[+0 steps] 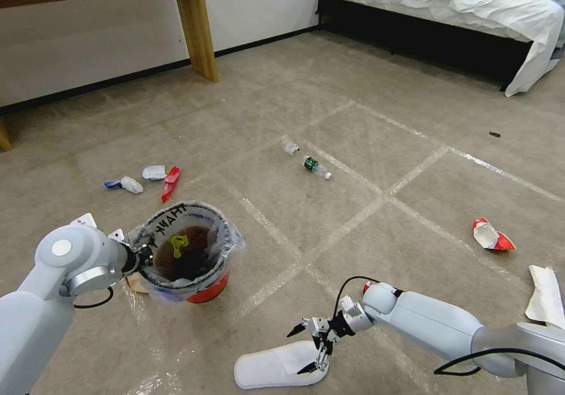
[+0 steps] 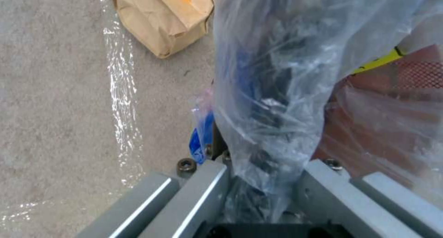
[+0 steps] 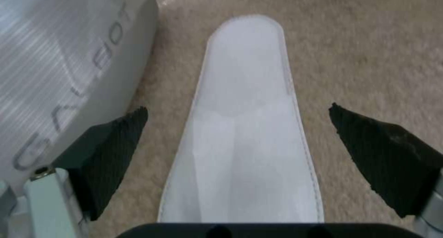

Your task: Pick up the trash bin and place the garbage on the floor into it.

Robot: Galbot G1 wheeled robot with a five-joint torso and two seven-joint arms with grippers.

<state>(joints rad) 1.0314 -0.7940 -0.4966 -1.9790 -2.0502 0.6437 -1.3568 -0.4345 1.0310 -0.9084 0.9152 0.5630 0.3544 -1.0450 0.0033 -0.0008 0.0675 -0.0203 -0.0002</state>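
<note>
The trash bin [image 1: 207,291] is a red bucket lined with a clear bag [image 2: 277,92], at the lower left of the head view. My left gripper [image 1: 141,258] is shut on its near rim, the bag bunched between the jaws [image 2: 263,168]. A flat white slipper [image 1: 268,370] lies on the carpet floor [image 1: 353,118] close in front. My right gripper [image 1: 299,351] hangs open just over the slipper's end. In the right wrist view the slipper [image 3: 244,134] lies between the black fingertips [image 3: 115,141], which are apart from it.
Two clear bottles [image 1: 289,145] [image 1: 315,166] lie mid-floor. Wrappers [image 1: 154,172] [image 1: 170,183] lie beyond the bin, with a brown paper bag [image 2: 166,19] beside it. A red-and-white wrapper [image 1: 491,236] and paper [image 1: 544,295] lie right. Table leg [image 1: 197,24] and bed [image 1: 441,6] stand behind.
</note>
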